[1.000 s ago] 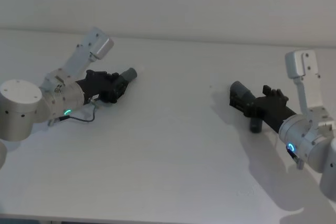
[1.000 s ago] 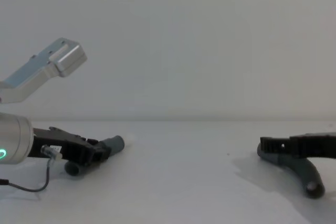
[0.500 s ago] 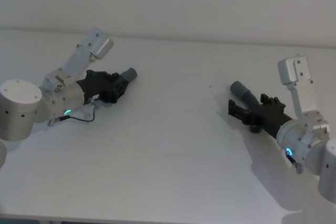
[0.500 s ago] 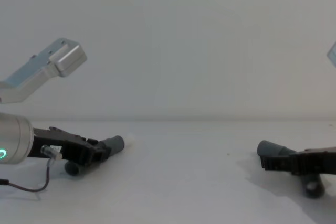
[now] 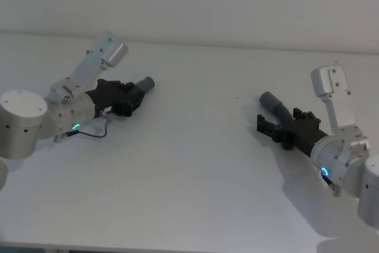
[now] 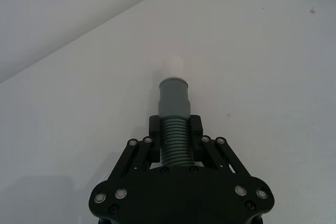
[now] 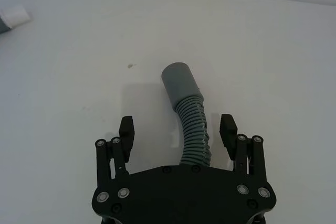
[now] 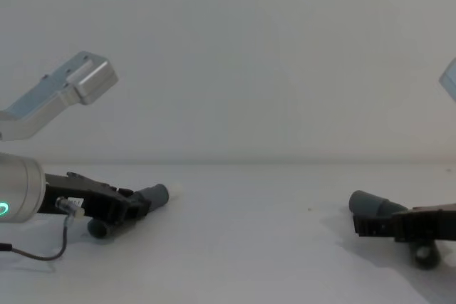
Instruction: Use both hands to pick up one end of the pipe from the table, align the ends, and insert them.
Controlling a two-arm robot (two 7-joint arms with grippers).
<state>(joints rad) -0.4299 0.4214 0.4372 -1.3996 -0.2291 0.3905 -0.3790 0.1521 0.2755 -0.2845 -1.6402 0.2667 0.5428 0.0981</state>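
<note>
While the left gripper [image 6: 175, 129] sits exactly as it did a second ago, pinched on the ribbed section of the straight piece [image 6: 175, 148] at the far left of the table [image 5: 189, 170], all the change is on the right. White-tipped cuff [image 6: 174, 95] pokes out ahead of the left jaws, aimed toward table centre. Piece is low at the surface; can't tell if it's clear of it.

Right gripper [image 7: 177, 127]: a second ago it sat forward over the curved piece [image 7: 193, 135], close behind the cuff. Now it is drawn back along the hose and, per chest view, lower. Plain cuff [image 7: 178, 83] sticks out well ahead of it, pointing away from the robot and toward centre. Fingers [image 7: 126, 129] are spread, one each side of the ribbed run, gap on both sides, no contact. Curved piece lies on the table at the right, bent tail showing beneath the gripper in chest view.

Read: right side is re-seated for a grasp further back on the ribs, not gripped yet. Left side is done and waiting. Next is probably close right jaws, lift both, bring cuffs together; they are well apart and not coaxial now. Risk: ribbed hose flexes, so a grip that far behind the cuff may let the plain end droop at alignment.
</note>
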